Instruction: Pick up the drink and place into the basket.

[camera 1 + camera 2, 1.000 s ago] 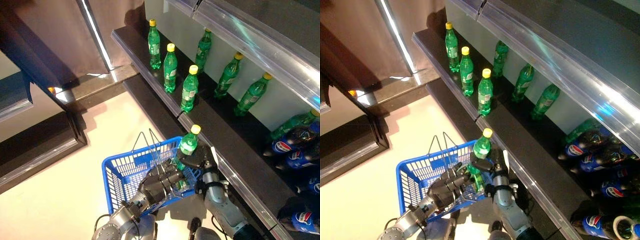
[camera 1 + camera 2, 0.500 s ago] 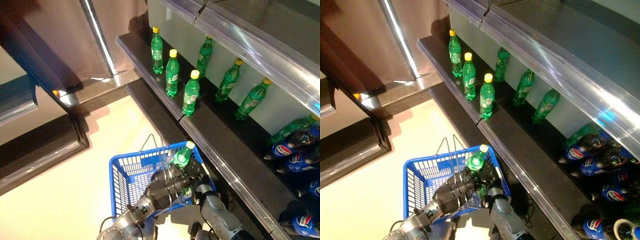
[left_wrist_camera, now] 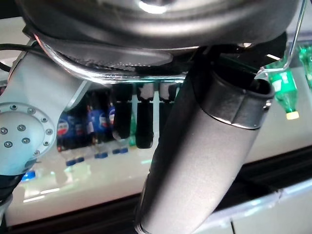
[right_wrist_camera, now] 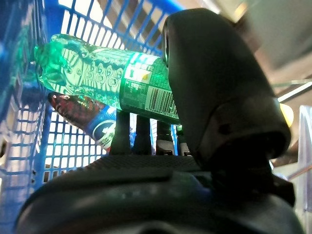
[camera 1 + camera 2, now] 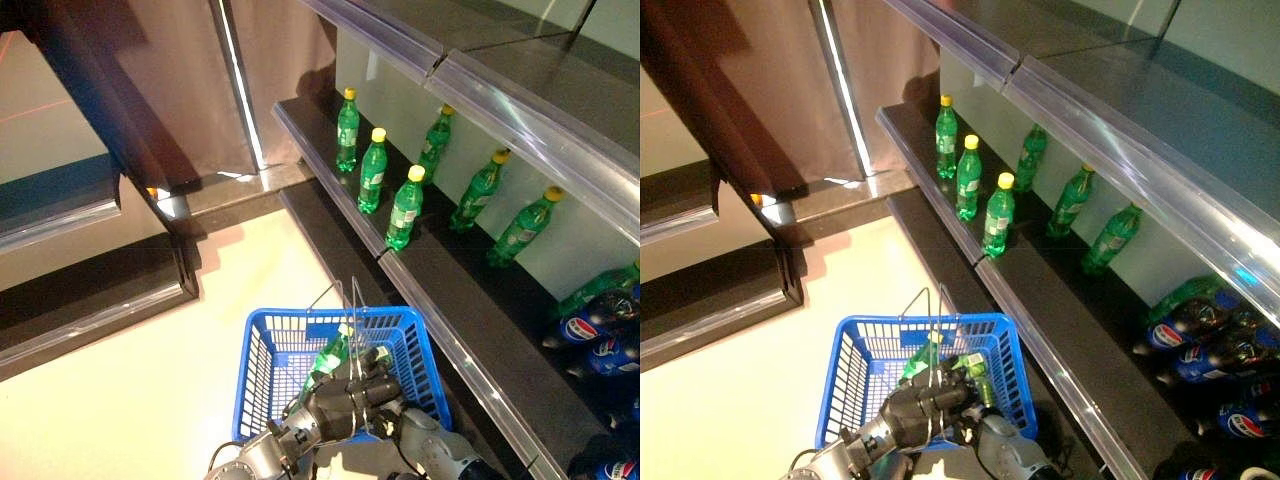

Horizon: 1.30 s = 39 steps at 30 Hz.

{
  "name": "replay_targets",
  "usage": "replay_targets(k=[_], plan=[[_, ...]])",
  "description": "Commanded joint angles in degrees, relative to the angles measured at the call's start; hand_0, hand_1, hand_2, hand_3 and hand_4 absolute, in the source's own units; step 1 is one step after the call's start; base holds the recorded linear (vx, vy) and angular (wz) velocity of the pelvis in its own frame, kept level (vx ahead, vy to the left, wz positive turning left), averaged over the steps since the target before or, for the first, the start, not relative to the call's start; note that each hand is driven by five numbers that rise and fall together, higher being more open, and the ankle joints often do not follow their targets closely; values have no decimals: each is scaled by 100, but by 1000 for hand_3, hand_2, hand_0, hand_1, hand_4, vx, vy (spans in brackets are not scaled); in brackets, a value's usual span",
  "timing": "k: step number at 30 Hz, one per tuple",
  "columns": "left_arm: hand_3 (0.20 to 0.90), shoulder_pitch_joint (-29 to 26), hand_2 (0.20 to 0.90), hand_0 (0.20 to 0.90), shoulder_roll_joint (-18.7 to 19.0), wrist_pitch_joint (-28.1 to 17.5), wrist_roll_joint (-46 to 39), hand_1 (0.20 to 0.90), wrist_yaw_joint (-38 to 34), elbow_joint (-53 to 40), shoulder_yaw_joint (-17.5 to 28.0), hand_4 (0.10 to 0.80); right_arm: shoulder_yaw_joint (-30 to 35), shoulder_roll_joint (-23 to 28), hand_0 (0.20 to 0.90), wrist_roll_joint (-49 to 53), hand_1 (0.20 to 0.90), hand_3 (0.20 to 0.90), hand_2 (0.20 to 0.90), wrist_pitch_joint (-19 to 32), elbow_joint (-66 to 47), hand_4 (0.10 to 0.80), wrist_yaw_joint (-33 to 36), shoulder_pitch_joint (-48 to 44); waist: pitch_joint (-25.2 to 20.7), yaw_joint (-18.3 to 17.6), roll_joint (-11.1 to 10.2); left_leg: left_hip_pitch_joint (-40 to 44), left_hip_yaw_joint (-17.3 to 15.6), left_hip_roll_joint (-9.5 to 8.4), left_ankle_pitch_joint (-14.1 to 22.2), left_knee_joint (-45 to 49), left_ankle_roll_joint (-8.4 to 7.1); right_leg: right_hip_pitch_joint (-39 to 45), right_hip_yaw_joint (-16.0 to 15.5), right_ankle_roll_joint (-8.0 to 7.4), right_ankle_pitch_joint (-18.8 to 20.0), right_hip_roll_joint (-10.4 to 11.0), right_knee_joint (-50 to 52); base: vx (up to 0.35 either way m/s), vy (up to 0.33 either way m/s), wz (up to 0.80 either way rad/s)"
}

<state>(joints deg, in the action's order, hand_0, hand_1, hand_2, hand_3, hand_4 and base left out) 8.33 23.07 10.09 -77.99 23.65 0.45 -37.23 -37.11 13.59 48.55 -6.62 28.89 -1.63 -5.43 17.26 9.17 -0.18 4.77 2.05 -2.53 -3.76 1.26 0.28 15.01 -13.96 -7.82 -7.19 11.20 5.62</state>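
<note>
Right hand (image 4: 214, 97) wrapped round green plastic drink bottle (image 4: 97, 78), lowered inside blue wire-handled plastic basket (image 5: 415, 345), above a dark cola bottle (image 4: 92, 122). Left hand (image 5: 345, 400) curled on the handles. Only release left, probably.

Both eye views look down on the basket (image 5: 262, 350) and shelf (image 5: 470, 330); wrist views sit very close, only the right one seemingly inside the basket

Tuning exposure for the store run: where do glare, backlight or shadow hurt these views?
Left eye view: white glare streaks along the clear shelf rail. Right eye view: same rail glare; the cola bottles sit in deep shadow. Left wrist view: left hand is a silhouette against the bright shelf. Right wrist view: green bottle glows backlit in the basket; right hand reads nearly black.
</note>
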Motion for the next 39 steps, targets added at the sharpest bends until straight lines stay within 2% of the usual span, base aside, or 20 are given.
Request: replay_targets(k=[1, 2, 4, 7, 10, 16, 17, 18, 22, 31, 37, 39], plan=[[200, 23, 300, 300, -1283, -132, -314, 300, 1688, -2137, -476, 100, -546, -695, 300, 815, 300, 200, 300, -427, -25, 100, -1196, 94, -975, 169, -45, -86, -151, 524, 755, 1356, -437, -683, -104, -90, 765, 389, 449, 103, 1, 3], [200, 64, 300, 300, -1294, -103, -302, 300, 1689, -2111, -497, 100, -499, -756, 300, 1092, 300, 200, 300, -717, 195, 100, -1212, 193, -1004, 186, -60, -76, -154, 527, 776, 1389, -430, -659, -119, -100, 752, 389, 463, 90, -3, 1], [200, 84, 300, 300, -1296, -95, -312, 300, 1663, -2099, -527, 100, -412, -837, 300, 1326, 300, 200, 300, -952, 438, 100, -1210, 274, -1021, 201, -74, -67, -156, 531, 795, 1422, -416, -643, -139, -111, 746, 388, 484, 87, -5, 2], [200, 82, 300, 300, -1281, -108, -338, 300, 1613, -2074, -552, 100, -155, -987, 300, 1535, 300, 200, 300, -1403, 948, 100, -1584, 358, -1019, 218, -92, -57, -173, 538, 850, 1505, -380, -646, -158, -122, 723, 364, 551, 55, -4, 3], [200, 127, 300, 300, -1268, -38, -353, 300, 1605, -2083, -533, 100, -27, -1033, 300, 1470, 300, 200, 300, -1542, 1127, 100, -1719, 356, -1003, 241, -94, -77, -156, 523, 878, 1567, -358, -667, -171, -129, 723, 364, 605, 42, 11, 3], [200, 155, 300, 300, -1227, 3, -362, 300, 1642, -2077, -515, 100, 89, -1023, 300, 1216, 300, 200, 300, -1506, 1400, 100, -1683, 356, -980, 266, -94, -105, -119, 497, 871, 1568, -320, -715, -166, -168, 756, 372, 632, 0, 0, 0], [200, 160, 300, 300, -1220, -2, -366, 300, 1647, -2057, -514, 100, 136, -1014, 474, 1163, 474, 403, 474, -1447, 1524, 303, -1703, 326, -971, 273, -96, -112, -111, 493, 860, 1568, -314, -729, -162, -181, 772, 372, 640, 0, 0, 0], [200, 171, 300, 300, -1210, 11, -372, 300, 1660, -2050, -498, 100, 173, -1009, 900, 1151, 900, 900, 900, -1403, 1599, 800, -1701, 305, -964, 284, -98, -119, -104, 490, 852, 1572, -311, -739, -162, -189, 784, 371, 647, 0, 0, 0], [200, 186, 300, 300, -1187, 25, -378, 300, 1692, -2019, -465, 100, 231, -978, 900, 1001, 900, 900, 900, -1254, 1653, 800, -1555, 263, -952, 292, -107, -131, -96, 488, 833, 1561, -304, -775, -160, -207, 813, 373, 656, 2, -9, 3], [200, 222, 300, 300, -1111, -115, -248, 300, 1711, -1977, -383, 100, 315, -832, 900, 806, 900, 900, 900, -574, 1316, 800, -1017, 19, -896, 275, -121, -110, -56, 466, 776, 1482, -311, -837, -147, -222, 877, 329, 634, -23, -23, 2], [200, 288, 300, 300, -973, -321, -147, 300, 1580, -2065, -107, 100, 321, -583, 900, 525, 900, 900, 900, -269, 359, 800, -425, 20, -943, 191, -115, -52, -112, 485, 678, 1303, -337, -834, -123, -217, 911, 302, 536, -46, -24, -1], [200, 313, 300, 300, -921, -378, -141, 300, 1525, -2100, 39, 100, 324, -435, 900, 472, 900, 900, 900, -308, -60, 800, -247, 51, -961, 150, -112, -33, -144, 493, 639, 1235, -345, -833, -107, -212, 923, 291, 494, -59, -12, -9]])
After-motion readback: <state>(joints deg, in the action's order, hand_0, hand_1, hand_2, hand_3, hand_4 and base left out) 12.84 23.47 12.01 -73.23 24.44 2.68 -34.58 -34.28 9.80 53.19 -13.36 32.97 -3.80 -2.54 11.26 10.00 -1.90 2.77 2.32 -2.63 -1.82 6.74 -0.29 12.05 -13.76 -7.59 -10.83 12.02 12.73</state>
